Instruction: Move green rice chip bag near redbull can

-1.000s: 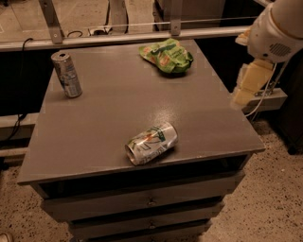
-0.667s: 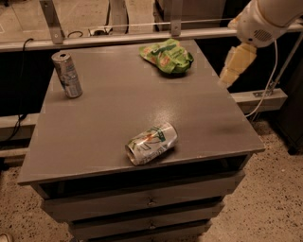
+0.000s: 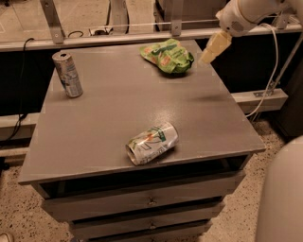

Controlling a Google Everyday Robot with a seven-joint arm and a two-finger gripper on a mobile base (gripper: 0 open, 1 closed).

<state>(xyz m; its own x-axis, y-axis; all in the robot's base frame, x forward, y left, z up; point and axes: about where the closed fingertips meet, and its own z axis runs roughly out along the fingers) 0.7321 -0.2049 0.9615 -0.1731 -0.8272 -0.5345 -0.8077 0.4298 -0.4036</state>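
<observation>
— What is seen first, and what has been altered?

— A grey tabletop [image 3: 118, 108], flat and matte with a dull sheen, is set over drawers [image 3: 151, 201]. Nothing upon it has been shifted. Only the white arm [image 3: 246, 14] has been swung in from the right edge toward the far right corner.

— Where is the task's thing found?

— The green rice chip bag [image 3: 168, 56] is left lying at the far right of the tabletop. It is a soft, crinkled foil pouch with orange-red print, and it is not yet grasped.

— And the cans?

— A wider white can [image 3: 152, 143] with green print is laid on its side near the front edge. The redbull can [image 3: 67, 74], slim, silver and blue, is stood upright at the far left, well apart from the bag.

— The gripper?

— The gripper [image 3: 213, 47], cream-coloured and tapered, is held just beside the bag's right end, apart from it. Whether it is spread or closed cannot be told. The approach is judged nearly completed; the grasp and the carry across are left to be done.
</observation>
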